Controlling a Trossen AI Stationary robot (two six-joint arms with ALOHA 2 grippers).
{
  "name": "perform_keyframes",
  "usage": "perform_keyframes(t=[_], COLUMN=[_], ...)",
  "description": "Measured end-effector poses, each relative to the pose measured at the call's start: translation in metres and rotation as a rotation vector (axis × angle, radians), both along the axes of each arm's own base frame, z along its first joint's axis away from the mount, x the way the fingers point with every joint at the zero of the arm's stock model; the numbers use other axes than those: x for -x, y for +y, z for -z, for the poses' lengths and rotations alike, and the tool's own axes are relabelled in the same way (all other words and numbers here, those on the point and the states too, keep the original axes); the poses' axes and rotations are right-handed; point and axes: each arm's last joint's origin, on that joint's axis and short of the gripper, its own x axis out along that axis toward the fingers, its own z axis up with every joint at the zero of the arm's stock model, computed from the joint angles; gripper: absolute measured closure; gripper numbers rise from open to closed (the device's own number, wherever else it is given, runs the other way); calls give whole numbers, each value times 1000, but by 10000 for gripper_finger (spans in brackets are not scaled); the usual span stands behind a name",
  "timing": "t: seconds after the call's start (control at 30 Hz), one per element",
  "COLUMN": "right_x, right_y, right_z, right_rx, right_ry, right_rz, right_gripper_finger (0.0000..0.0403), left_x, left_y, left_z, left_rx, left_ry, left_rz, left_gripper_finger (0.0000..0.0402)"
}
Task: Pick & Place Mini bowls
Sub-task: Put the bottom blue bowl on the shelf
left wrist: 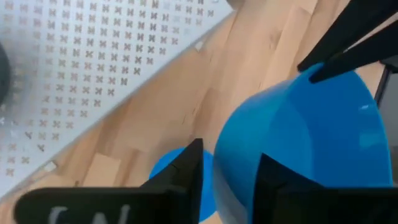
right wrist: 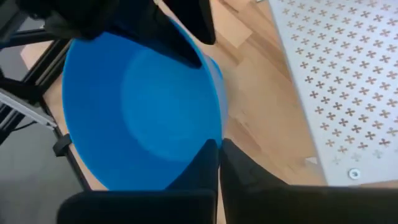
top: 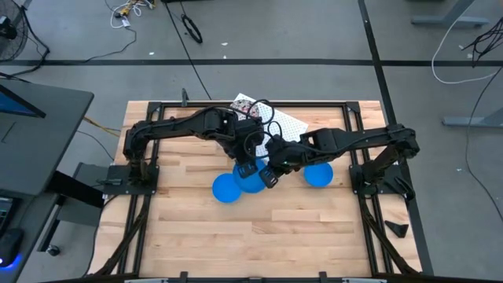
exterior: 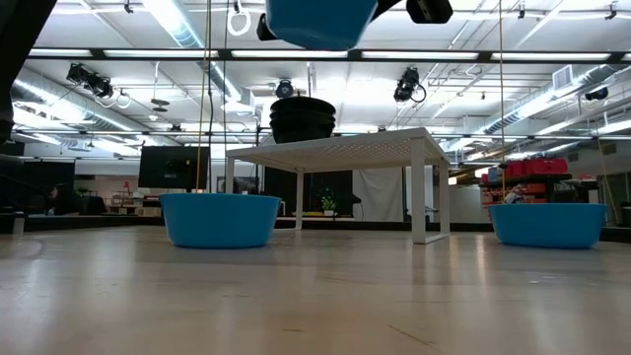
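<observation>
A bright blue mini bowl (top: pixel 250 182) hangs in the air over the table's middle, at the top of the low view (exterior: pixel 320 20). My right gripper (right wrist: pixel 219 158) is shut on its rim. My left gripper (left wrist: pixel 227 177) is open, one finger on each side of the rim about a quarter turn away. Two more blue bowls (exterior: pixel 219 219) (exterior: pixel 547 225) stand on their bases on the table, left and right of the held one. A stack of speckled bowls (top: pixel 245 104) stands on the white perforated rack (top: pixel 275 119). My left gripper has the bowl's wall (left wrist: pixel 230 155) between its open fingers; I cannot tell whether either finger touches it. My right gripper pinches the bowl's rim (right wrist: pixel 214 134), one finger inside and one outside. It comes slanting down from the table's right. The bowl is lifted clear of the table.
The rack (exterior: pixel 335 150) stands on legs at the far middle of the table, just behind both grippers. Black frame rails (top: pixel 134 157) run along the table's left and right sides. Bare wood (top: pixel 259 236) lies toward the near edge.
</observation>
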Motion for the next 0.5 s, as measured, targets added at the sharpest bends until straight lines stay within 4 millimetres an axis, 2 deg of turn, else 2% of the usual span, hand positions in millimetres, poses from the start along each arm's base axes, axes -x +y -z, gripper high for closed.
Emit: perform_keyframes(t=[0.2, 0.33, 0.5], right_x=[4, 11, 14], right_y=[2, 3, 3], right_z=[-3, 1, 2], right_rx=[-34, -48, -66], right_ry=[0, 91, 124], right_rz=[-50, -89, -135], right_gripper_finger=[403, 403, 403], left_x=[-5, -7, -1], left_y=[-1, -1, 3], left_z=[-2, -11, -17], left_rx=[21, 153, 178], left_ry=[-58, -163, -175], left_rz=[73, 200, 222], left_gripper_finger=[248, 205, 189])
